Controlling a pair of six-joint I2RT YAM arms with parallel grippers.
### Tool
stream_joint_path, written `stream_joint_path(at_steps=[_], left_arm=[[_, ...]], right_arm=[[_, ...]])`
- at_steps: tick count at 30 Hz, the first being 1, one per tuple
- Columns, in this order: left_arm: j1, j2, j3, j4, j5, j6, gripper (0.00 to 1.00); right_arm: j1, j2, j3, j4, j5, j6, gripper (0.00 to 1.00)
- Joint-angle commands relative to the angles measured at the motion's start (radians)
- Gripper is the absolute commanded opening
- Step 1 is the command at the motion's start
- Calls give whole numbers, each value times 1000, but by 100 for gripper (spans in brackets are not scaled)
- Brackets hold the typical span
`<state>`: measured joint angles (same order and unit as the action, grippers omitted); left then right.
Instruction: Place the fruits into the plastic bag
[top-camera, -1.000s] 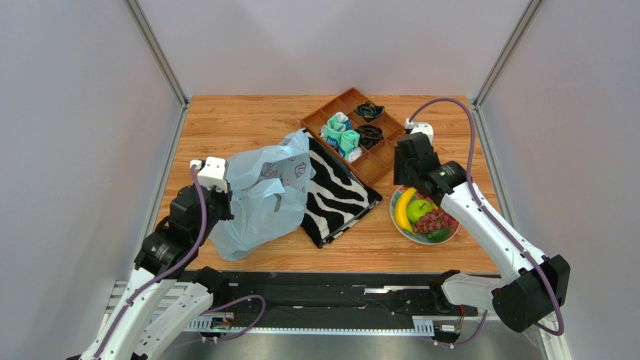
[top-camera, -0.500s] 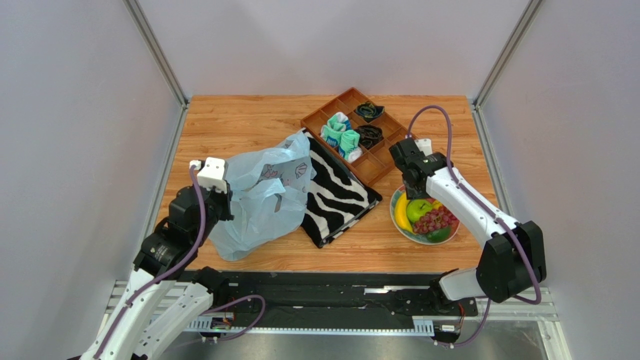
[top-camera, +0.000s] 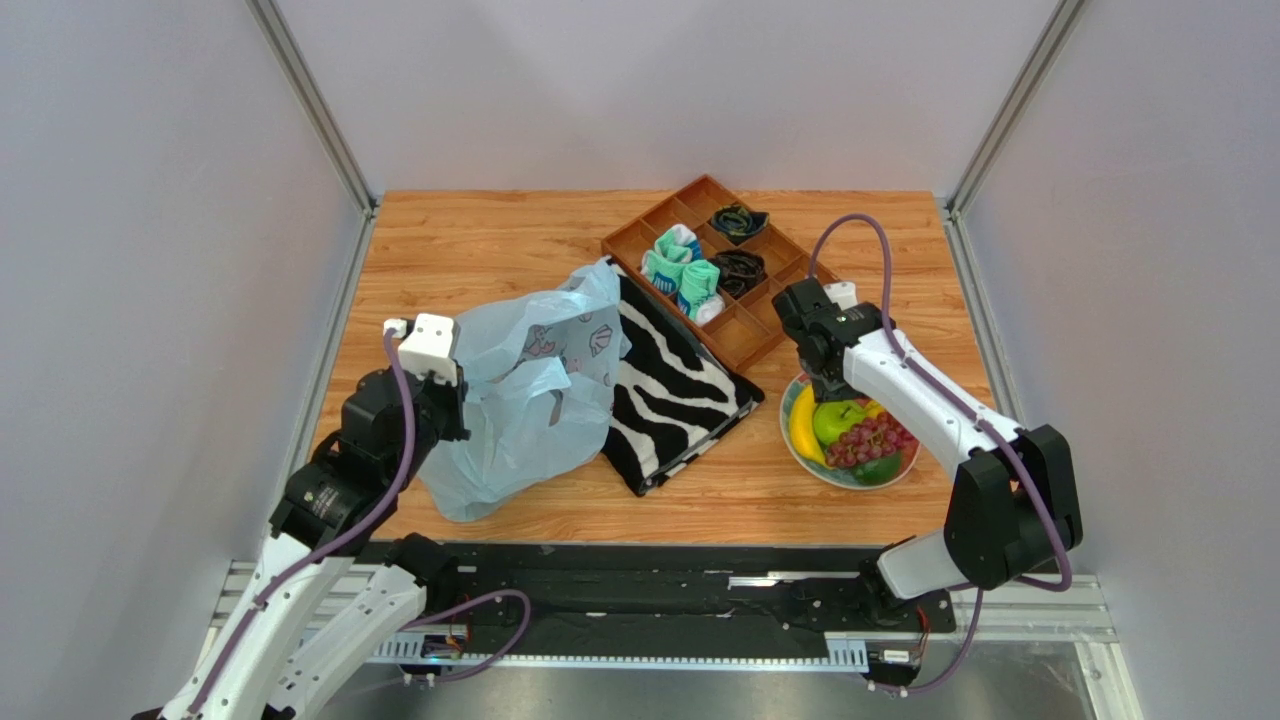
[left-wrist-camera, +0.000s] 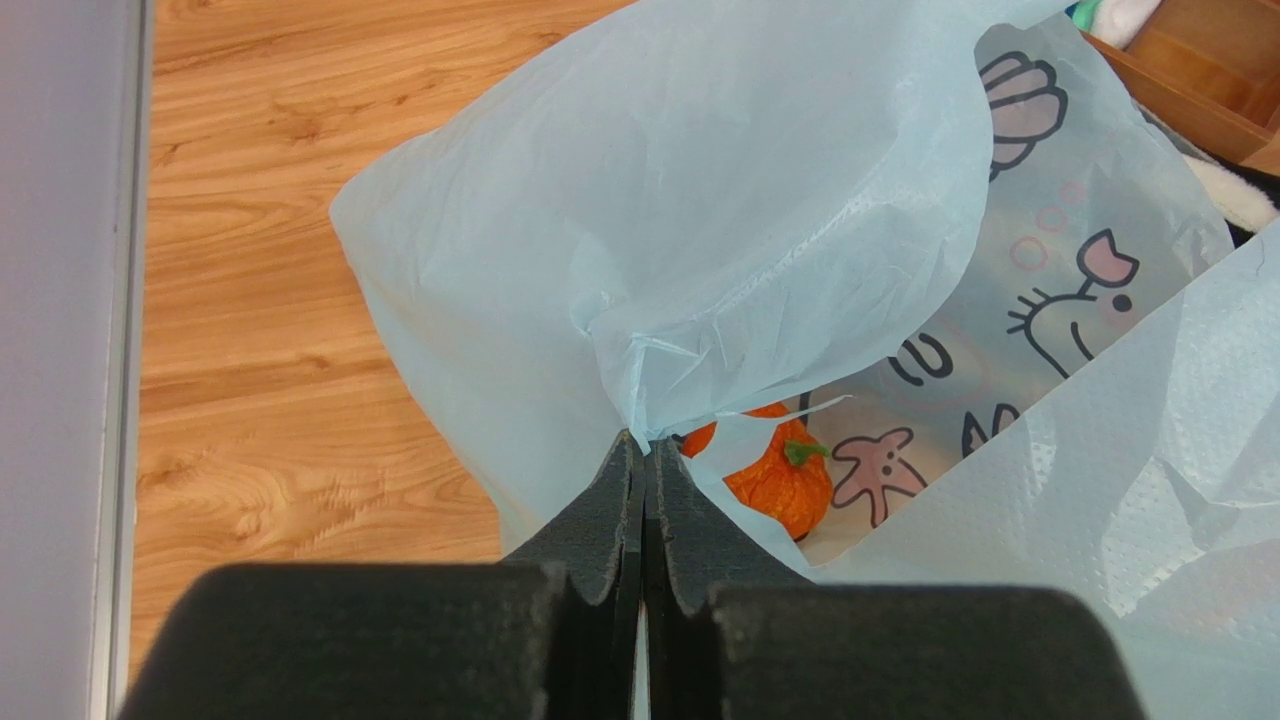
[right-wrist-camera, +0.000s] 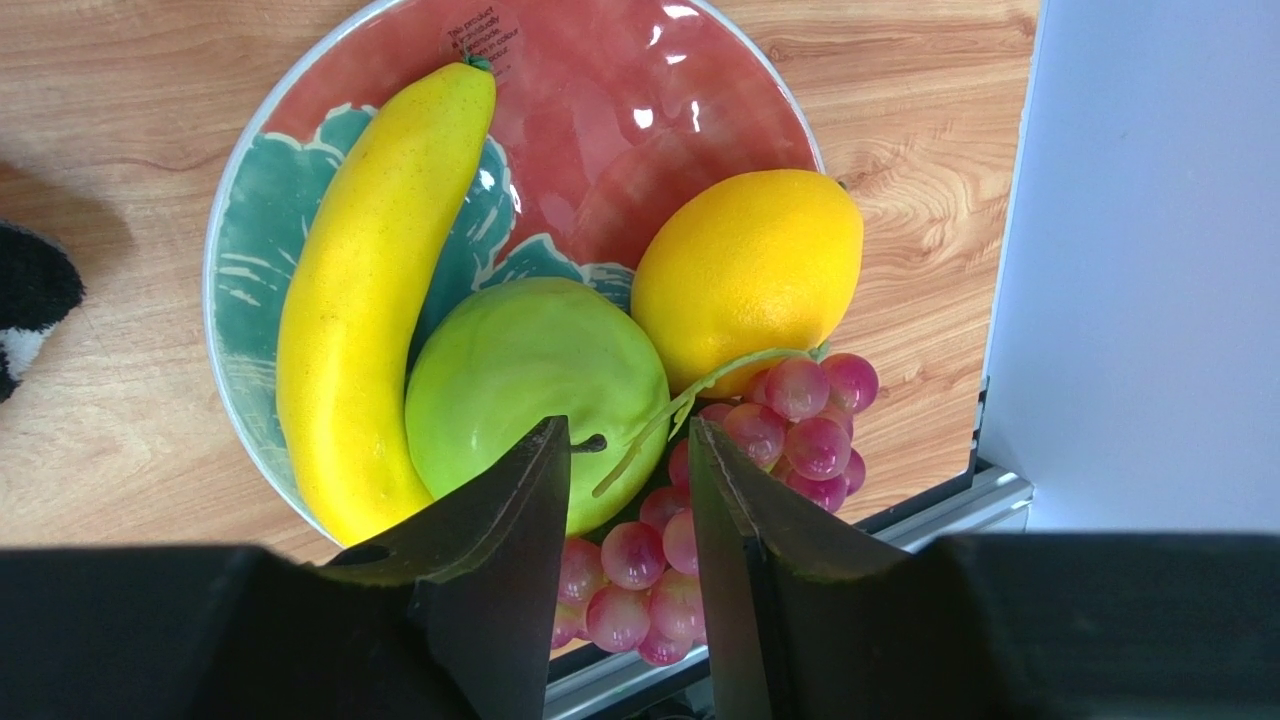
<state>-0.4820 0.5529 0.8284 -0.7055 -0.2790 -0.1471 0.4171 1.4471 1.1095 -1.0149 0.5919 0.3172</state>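
Observation:
The light-blue plastic bag (top-camera: 519, 393) stands on the table's left side. My left gripper (left-wrist-camera: 643, 450) is shut on a bunched edge of the bag (left-wrist-camera: 781, 210) and holds its mouth up. An orange fruit (left-wrist-camera: 769, 471) lies inside. A banana (right-wrist-camera: 368, 285), green apple (right-wrist-camera: 526, 383), lemon (right-wrist-camera: 748, 270) and grape bunch (right-wrist-camera: 796, 428) lie on a patterned plate (right-wrist-camera: 601, 105) at the right. A dark green fruit (top-camera: 878, 468) sits at the plate's near edge. My right gripper (right-wrist-camera: 628, 435) is open and empty, above the apple and grapes, and shows in the top view (top-camera: 819, 372).
A zebra-striped cloth (top-camera: 676, 383) lies between the bag and the plate (top-camera: 792, 440). A brown divided tray (top-camera: 769, 318) with teal-and-white socks (top-camera: 684, 273) and dark items stands behind the cloth. Grey walls close in both table sides.
My right arm has swung in, and its gripper has come down over the plate. The left arm and the bag have not moved.

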Motion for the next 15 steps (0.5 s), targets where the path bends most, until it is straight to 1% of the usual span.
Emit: stream_joint_path(at_steps=[1, 13, 15], left_arm=[[-1, 2, 12, 32, 14, 20, 0], [-1, -4, 12, 32, 20, 18, 0], [-1, -8, 12, 32, 20, 18, 0]], right_arm=[[-3, 2, -8, -14, 14, 2, 39], [-1, 4, -20, -39, 14, 10, 34], [-1, 6, -23, -39, 16, 10, 32]])
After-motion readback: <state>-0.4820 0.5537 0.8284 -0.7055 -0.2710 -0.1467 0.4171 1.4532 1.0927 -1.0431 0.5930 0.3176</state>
